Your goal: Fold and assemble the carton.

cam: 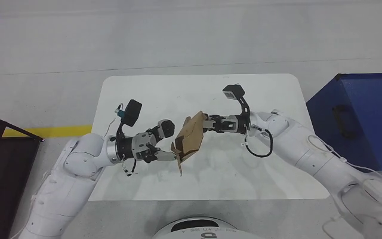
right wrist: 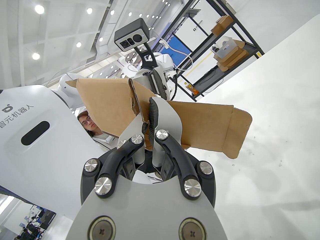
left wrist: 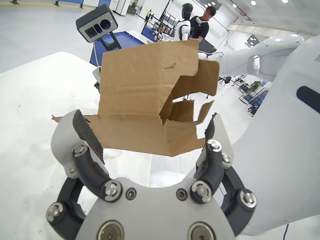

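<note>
A brown cardboard carton (cam: 190, 141), partly folded with loose flaps, is held up above the middle of the white table (cam: 262, 95). My right gripper (cam: 206, 124) is shut on its upper edge, and the pads (right wrist: 153, 112) pinch the carton (right wrist: 207, 126) at a crease. My left gripper (cam: 169, 143) stands open on the opposite side. Its fingers (left wrist: 87, 136) are spread wide on either side of the lower flap of the carton (left wrist: 140, 83) without clamping it. The inside of the carton is partly in view.
A blue bin (cam: 346, 116) stands off the table's right side. A dark frame (cam: 15, 149) is at the left edge of the top view, by a yellow floor line (cam: 59, 130). The table's surface around the carton is bare.
</note>
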Action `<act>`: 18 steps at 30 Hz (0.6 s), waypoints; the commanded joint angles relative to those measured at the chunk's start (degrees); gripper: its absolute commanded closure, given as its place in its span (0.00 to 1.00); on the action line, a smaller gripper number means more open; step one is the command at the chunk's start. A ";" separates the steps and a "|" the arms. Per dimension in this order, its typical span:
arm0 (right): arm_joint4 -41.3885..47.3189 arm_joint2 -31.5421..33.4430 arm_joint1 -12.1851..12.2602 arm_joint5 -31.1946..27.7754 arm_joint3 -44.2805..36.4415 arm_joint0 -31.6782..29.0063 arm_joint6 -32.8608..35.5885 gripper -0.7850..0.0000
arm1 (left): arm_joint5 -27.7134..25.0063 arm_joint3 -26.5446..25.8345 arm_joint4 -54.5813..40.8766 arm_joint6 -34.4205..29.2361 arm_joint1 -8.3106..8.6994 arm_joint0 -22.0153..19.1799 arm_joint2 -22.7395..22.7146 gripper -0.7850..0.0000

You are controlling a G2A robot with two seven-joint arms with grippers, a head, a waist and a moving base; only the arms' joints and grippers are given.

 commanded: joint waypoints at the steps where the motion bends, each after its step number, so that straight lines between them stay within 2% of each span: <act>1: 0.17 -0.33 -0.03 -0.10 0.00 0.21 -0.10 1.00 | 0.25 -0.65 1.80 1.74 -0.05 0.59 -0.47 0.00; 11: -0.02 -2.24 0.32 -0.98 -1.48 1.08 -0.98 1.00 | 6.85 -2.41 10.61 10.21 -0.79 0.45 0.18 0.00; 18: -0.14 -3.67 1.04 -2.18 -2.44 1.60 -2.17 1.00 | 7.47 -1.85 13.16 13.71 -1.10 0.21 0.48 0.00</act>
